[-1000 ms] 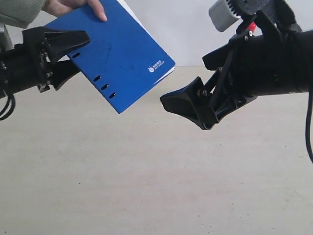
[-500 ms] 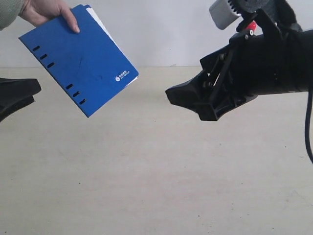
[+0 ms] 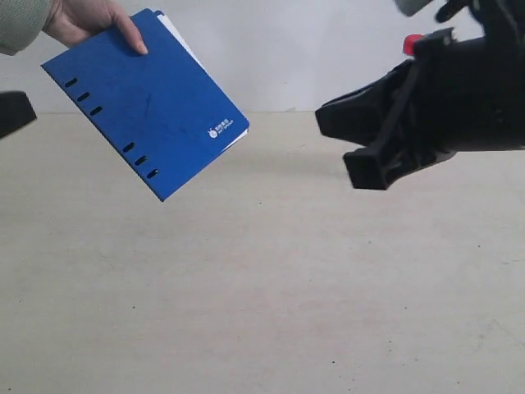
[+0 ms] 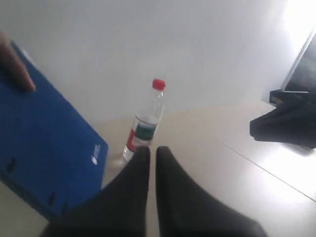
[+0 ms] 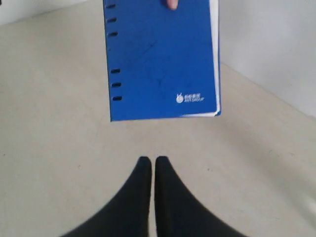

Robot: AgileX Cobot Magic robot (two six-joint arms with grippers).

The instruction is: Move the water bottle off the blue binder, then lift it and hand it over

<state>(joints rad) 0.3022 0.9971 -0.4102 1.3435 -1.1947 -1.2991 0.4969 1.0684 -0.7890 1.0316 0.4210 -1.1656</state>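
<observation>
My left claw [image 4: 148, 150] and right claw [image 5: 149, 160] are closed, empty. A hand [image 3: 82, 18] holds the binder [image 3: 148, 115], at nine o'clock from my right claw in the outside view, nearer my left. The bottle [image 4: 143, 123] stands upright before my left claw.

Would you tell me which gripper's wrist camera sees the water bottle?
The left gripper: its view shows the bottle standing beyond its shut tips. The right gripper sees the binder, held by a hand, but no bottle.
</observation>
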